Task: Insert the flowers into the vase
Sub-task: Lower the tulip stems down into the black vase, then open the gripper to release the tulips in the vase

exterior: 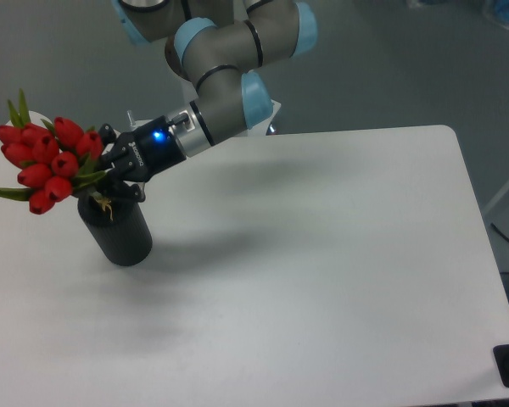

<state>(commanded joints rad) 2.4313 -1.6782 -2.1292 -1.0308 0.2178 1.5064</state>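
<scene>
Now inserting: gripper [104, 166] clamps flowers [49, 161], stems entering vase [119, 231] just below; next lower, release.

Grey arm [225, 47], light-blue joint caps, black gripper [110, 165].

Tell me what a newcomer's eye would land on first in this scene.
The bright red flowers at the far left stand out first, their bunch leaning left above the black vase, stems running down into its top hole. Next comes the gripper, its blue light glowing, with fingers around the stems just above the vase rim. The white table makes both stand out sharply.
</scene>
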